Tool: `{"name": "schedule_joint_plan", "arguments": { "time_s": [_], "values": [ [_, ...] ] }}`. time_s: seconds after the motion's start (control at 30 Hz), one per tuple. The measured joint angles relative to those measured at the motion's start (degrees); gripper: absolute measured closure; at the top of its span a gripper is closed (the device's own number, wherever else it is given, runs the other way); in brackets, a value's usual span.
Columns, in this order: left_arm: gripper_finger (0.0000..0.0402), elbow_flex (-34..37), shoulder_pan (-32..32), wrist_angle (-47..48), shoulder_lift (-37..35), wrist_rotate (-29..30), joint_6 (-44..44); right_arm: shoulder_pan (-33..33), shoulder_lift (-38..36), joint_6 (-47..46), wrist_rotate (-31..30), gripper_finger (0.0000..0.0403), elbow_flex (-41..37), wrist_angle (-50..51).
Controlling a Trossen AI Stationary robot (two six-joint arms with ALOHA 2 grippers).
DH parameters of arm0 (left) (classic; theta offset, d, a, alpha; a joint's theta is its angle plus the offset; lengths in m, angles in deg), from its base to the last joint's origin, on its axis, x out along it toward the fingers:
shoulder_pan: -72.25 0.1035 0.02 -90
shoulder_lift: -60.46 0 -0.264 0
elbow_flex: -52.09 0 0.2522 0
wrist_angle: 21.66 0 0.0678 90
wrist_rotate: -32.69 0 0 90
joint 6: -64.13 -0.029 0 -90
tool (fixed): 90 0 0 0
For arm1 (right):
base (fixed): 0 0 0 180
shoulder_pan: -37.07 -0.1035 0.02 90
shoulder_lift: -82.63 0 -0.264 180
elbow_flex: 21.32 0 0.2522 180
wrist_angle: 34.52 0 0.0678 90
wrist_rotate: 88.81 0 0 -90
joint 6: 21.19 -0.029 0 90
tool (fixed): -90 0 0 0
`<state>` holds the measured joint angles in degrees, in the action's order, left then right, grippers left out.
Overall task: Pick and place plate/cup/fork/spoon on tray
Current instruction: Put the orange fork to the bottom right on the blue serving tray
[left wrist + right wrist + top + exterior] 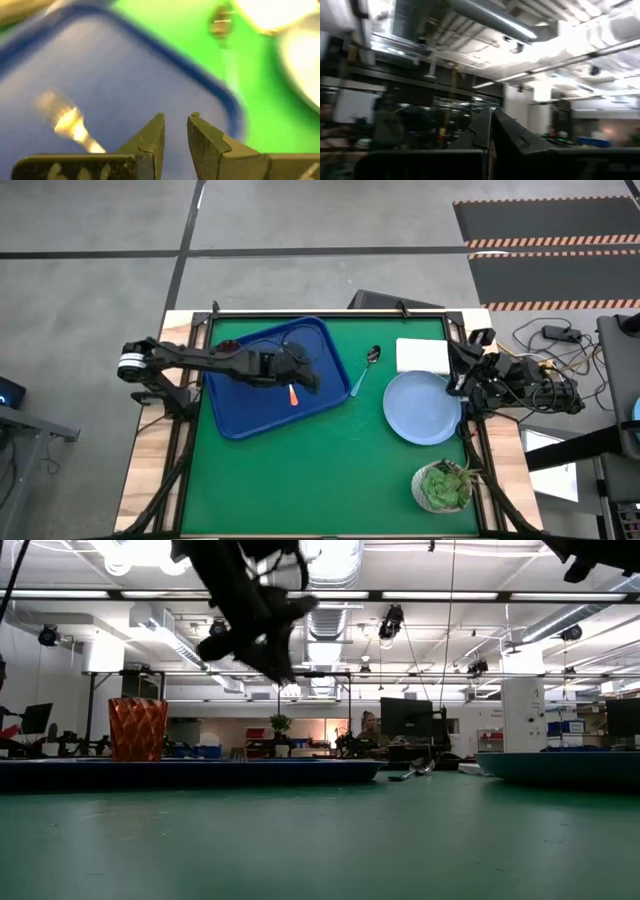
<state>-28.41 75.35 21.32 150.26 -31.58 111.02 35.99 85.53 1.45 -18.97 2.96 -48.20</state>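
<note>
The dark-blue tray (250, 415) lies on the table's far left part. The red-brown cup (138, 728) stands upright on it, near its far left corner (228, 345). The orange-handled fork (293, 395) lies flat on the tray floor and also shows in the left wrist view (70, 125). My left gripper (176, 120) is open and empty, above the tray beside the fork (308, 378). The blue-handled spoon (364, 370) lies on the green table right of the tray. The light-blue plate (421, 407) lies flat on the table further right. My right gripper (491, 120) is shut and empty, raised at the table's right edge.
A white rectangular block (422, 355) lies on the table beyond the plate. A green potted plant (443, 485) stands near the table's near right corner. Green table surface (320, 480) stretches between the tray and the near edge.
</note>
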Motion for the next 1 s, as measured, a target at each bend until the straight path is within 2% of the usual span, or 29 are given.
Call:
{"name": "schedule_joint_plan", "arguments": {
  "time_s": [0.17,0.3,0.4,0.67,0.83,1.0],
  "values": [
    [0.0338,0.3,-5.2,-9.4,-2.6,0.2,-24.6,0.0,6.1,-5.8,7.1,0.0394,2.2,-0.1],
    [0.0338,0.5,-9.0,-12.0,-3.9,0.3,-40.6,0.0,15.1,-9.8,7.2,0.0394,5.2,0.4],
    [0.0338,0.5,-10.4,-12.9,-5.3,1.9,-49.3,0.0,23.1,-11.4,7.2,0.0394,7.6,0.3],
    [0.0338,2.4,-10.4,-19.1,-10.6,2.0,-62.1,0.0,43.1,-16.4,6.6,0.0394,18.8,-0.1],
    [0.0338,11.8,-10.8,-32.2,-15.9,-1.8,-69.9,0.0,53.6,-17.9,4.3,0.0394,26.0,0.2],
    [0.0338,23.2,-10.5,-44.6,-23.3,-0.8,-73.0,0.0,63.2,-18.3,1.9,0.0394,33.0,1.2]
  ]
}}
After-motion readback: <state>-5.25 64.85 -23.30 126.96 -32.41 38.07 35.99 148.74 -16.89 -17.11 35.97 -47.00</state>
